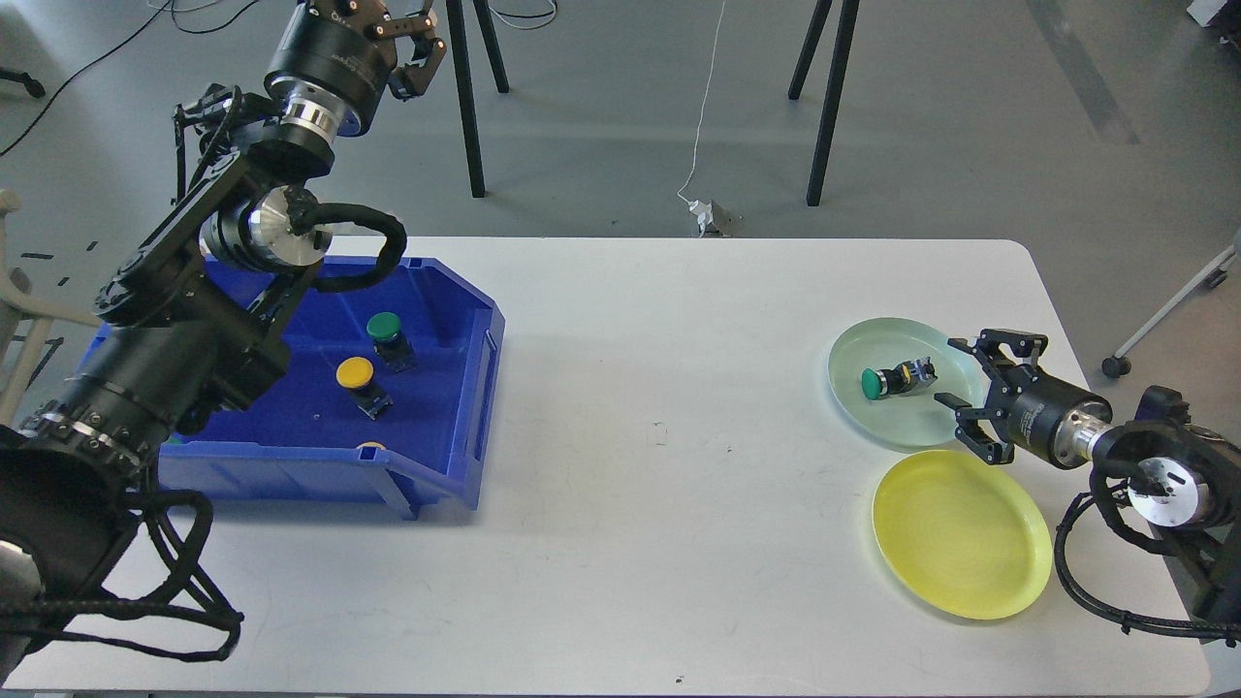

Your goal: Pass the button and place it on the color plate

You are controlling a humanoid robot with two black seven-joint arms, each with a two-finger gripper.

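Observation:
A green-capped button (pixel 887 381) lies on its side on the pale green plate (pixel 863 412) at the right of the table. My right gripper (pixel 957 372) is open just right of the button, over the plate's right rim, not touching it. A yellow plate (pixel 960 533) lies in front of the green one. In the blue bin (pixel 291 465) at the left are a green button (pixel 387 333), a yellow button (pixel 357 378) and part of another yellow one (pixel 368 447). My left gripper (pixel 412 29) is raised beyond the table's far edge, open and empty.
The white table (pixel 630 465) spans the view. Black stand legs (pixel 822 97) and a white cable with a plug (pixel 706 213) are on the floor behind the table.

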